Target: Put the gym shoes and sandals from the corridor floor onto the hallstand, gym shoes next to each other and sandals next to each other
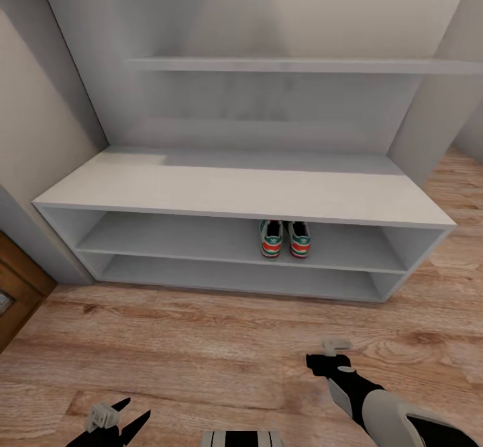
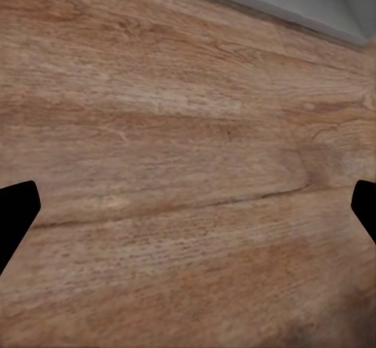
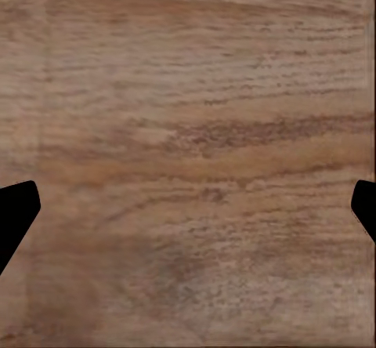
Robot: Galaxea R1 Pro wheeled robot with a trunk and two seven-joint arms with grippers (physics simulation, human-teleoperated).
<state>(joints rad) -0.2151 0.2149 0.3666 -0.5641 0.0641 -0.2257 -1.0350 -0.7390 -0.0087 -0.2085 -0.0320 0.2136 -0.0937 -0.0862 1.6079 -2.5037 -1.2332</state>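
The two gym shoes (image 1: 285, 239) were seen side by side, heels outward, on the hallstand (image 1: 201, 188) shelf ahead; the right gripper (image 1: 333, 353) was farther out, the left gripper (image 1: 117, 417) nearer in, both spread and empty.

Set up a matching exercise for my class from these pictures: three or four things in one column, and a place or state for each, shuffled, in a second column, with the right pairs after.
Things:
1. gym shoes
2. bench top
3. left claw
4. right claw

Places or states:
A. bare, nothing standing on it
B. open above the corridor floor, at the head view's lower left
C. side by side on the upper open shelf, heels outward
D. above the floor, at the head view's lower right

Pairs: 1-C, 2-A, 3-B, 4-D
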